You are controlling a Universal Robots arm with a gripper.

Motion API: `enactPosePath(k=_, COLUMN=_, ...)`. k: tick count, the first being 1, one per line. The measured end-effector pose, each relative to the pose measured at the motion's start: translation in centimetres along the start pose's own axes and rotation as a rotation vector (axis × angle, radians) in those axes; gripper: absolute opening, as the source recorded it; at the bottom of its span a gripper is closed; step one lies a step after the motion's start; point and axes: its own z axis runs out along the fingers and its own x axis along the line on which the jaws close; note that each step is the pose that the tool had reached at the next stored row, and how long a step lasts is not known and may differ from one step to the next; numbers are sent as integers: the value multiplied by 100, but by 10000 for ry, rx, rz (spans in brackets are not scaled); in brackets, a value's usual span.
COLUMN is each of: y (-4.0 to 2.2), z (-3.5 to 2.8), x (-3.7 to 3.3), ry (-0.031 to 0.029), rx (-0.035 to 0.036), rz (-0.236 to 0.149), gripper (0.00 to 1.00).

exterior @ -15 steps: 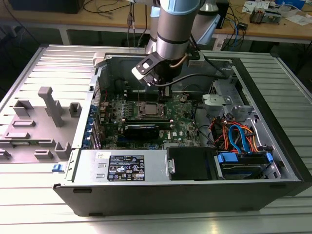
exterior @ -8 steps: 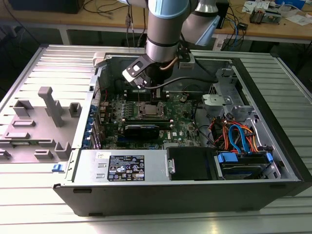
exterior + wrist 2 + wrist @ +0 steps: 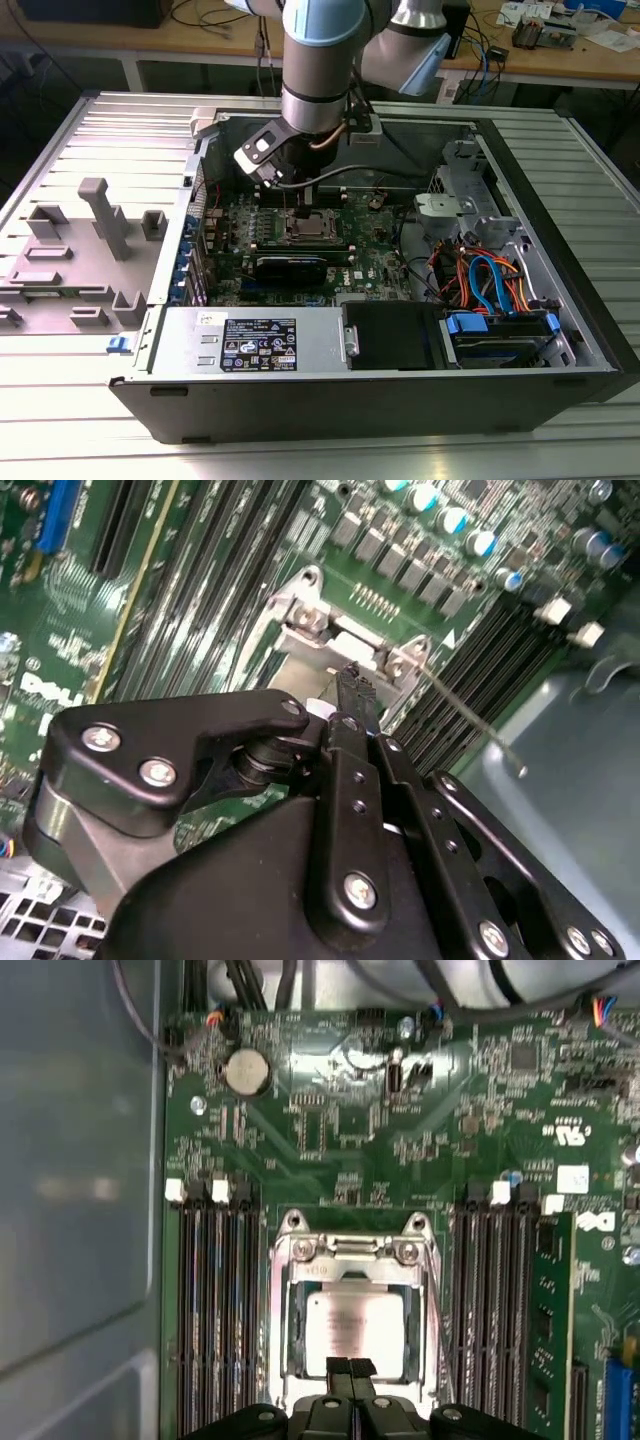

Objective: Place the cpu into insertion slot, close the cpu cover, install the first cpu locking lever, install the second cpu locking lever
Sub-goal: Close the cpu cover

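CPU (image 3: 355, 1325) lies flat in the insertion slot (image 3: 296, 1345), its dull silver top facing up. The cpu cover (image 3: 350, 1251) lies down around it, and its square cut-out frames the chip. In the first wrist view the gripper (image 3: 350, 1367) hangs over one edge of the chip with its two black fingertips pressed together and nothing visible between them; whether they touch the metal cannot be told. The second wrist view shows the same clenched gripper (image 3: 352, 685) just beside the cover's hinge end. From there a thin wire locking lever (image 3: 470, 717) sticks out, unlatched, away from the socket. Dark memory slots (image 3: 215, 1310) flank the socket on two opposite sides of the green circuit board (image 3: 330, 1150), and a coin battery (image 3: 247, 1071) sits farther off. In the exterior view the arm comes down from twelve o'clock, with the gripper (image 3: 303, 205) over the socket inside the open computer case (image 3: 400, 405). The power supply (image 3: 255, 340) lies at six o'clock of the socket, the orange and blue cables (image 3: 485, 280) at four o'clock, and a grey fixture (image 3: 105, 215) at nine o'clock, outside the case.
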Motion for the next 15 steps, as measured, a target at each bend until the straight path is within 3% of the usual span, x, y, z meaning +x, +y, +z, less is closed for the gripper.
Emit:
enactPosePath(k=3, y=-34, z=29, x=0, ry=123, rx=-4, rz=-17, gripper=11)
enactPosePath(k=5, y=-49, z=45, x=0, ry=167, rx=-5, rz=-24, gripper=11)
enactPosePath(k=9, y=-110, z=90, x=-1, ry=170, rx=-3, rz=-42, gripper=11)
enactPosePath(k=15, y=-116, z=194, x=-8, ry=162, rx=2, rz=-61, gripper=11)
